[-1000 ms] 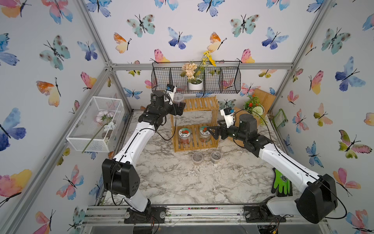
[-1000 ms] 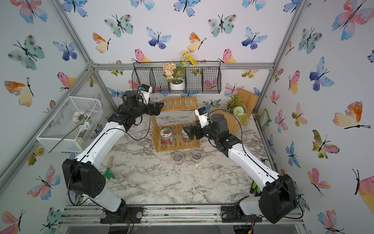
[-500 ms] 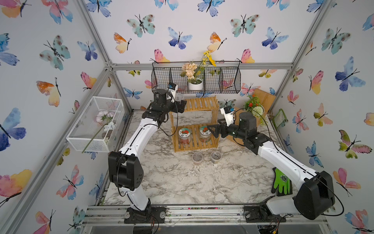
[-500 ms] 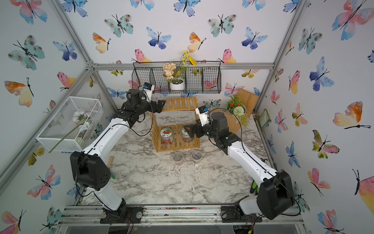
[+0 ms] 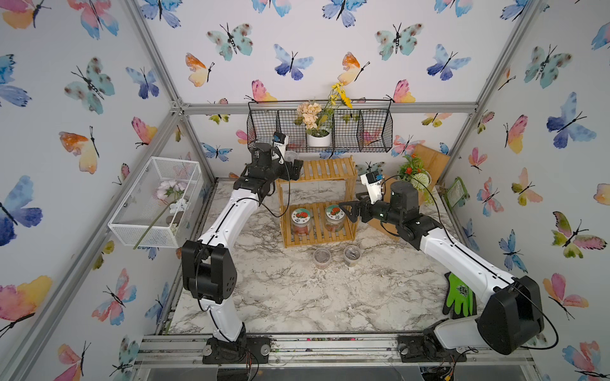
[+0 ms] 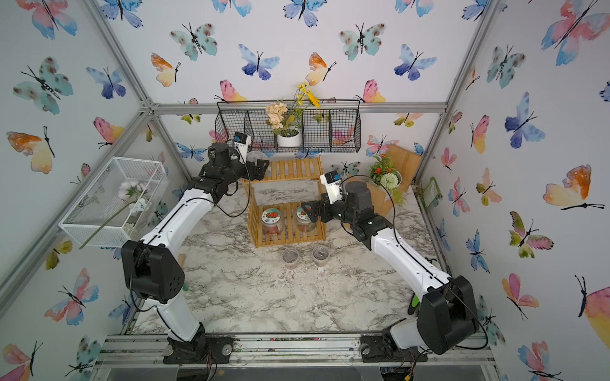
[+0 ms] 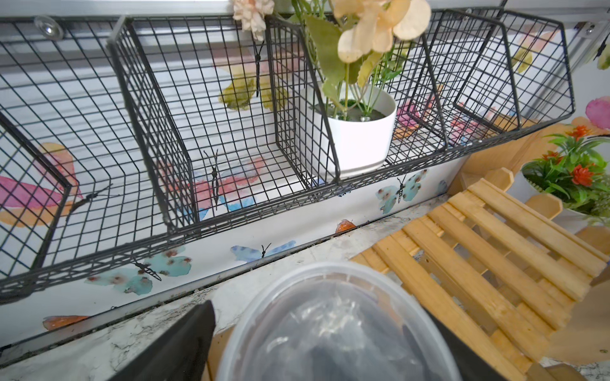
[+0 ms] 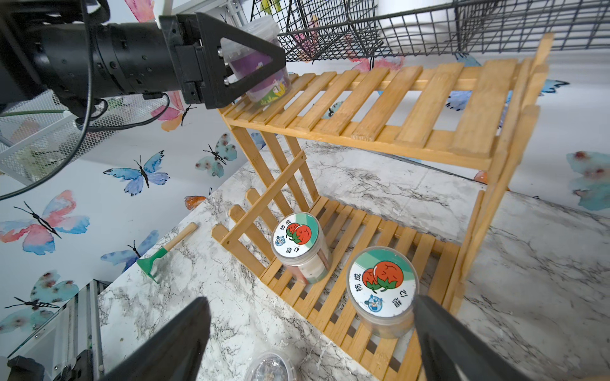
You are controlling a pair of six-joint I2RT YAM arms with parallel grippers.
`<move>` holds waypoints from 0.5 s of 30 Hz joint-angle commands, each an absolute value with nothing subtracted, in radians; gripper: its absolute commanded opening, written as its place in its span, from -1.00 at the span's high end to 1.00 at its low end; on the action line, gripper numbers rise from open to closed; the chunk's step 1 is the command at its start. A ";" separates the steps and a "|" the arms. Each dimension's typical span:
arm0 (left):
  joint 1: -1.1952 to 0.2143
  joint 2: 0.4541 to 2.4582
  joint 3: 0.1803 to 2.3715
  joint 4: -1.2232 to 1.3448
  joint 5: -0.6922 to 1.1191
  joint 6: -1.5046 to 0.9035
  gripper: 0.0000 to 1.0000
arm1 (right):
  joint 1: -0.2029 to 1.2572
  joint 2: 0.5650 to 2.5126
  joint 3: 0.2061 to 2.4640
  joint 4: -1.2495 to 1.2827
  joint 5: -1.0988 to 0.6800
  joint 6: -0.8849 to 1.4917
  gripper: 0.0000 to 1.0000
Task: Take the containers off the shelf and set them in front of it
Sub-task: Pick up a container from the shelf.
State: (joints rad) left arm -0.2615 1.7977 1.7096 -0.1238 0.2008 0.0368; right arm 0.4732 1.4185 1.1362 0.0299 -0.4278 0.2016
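While the left hand [image 5: 294,162] reaches in at the top tier of the two-tier bamboo shelf [image 5: 326,169], its black fingers [image 8: 241,35] stand on either side of the purple-labelled cup [image 8: 278,86], a clear lidded cup sitting upright on the slats at the end of the tier nearest the left arm. The fingers lie close against the cup's sides, but whether they already pinch it I cannot tell; in the left wrist view its clear lid [image 7: 330,316] fills the space between them. On the lower tier two clear jars with white, red-pictured lids stand side by side without touching: the left jar [image 8: 297,236] and the right jar [image 8: 383,283]. The right hand [image 5: 346,212] hovers low at the shelf's right side, jaws spread wide and holding nothing; in the right wrist view the right jar lies between its fingers, close to one of them. One clear lidded cup [image 5: 321,256] and a second lidded cup [image 5: 352,254] stand on the marble table [image 5: 297,297] just in front of the shelf, near each other but apart; their labels cannot be read from above. A black wire basket [image 5: 376,132] hangs on the wall above the shelf, with a white flower pot [image 5: 318,140] in it. A small green rake [image 8: 155,260] lies on the table beside the shelf on the left arm's side.
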 commanded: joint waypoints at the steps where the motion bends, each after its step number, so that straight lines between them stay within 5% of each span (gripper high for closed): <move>1: -0.256 1.804 1.730 -0.100 0.198 0.031 -0.65 | 0.462 1.428 1.164 0.043 -0.457 0.208 -0.97; 6: -0.256 1.792 1.717 -0.094 0.212 0.034 -0.46 | 0.456 1.428 1.160 0.042 -0.462 0.207 -0.96; 15: -0.256 1.762 1.698 -0.086 0.222 0.041 -0.39 | 0.451 1.427 1.157 0.048 -0.469 0.209 -0.97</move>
State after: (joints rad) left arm -0.2611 1.7988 1.7069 -0.1135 0.2028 0.0364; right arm 0.4568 1.4185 1.1362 0.0303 -0.4419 0.2016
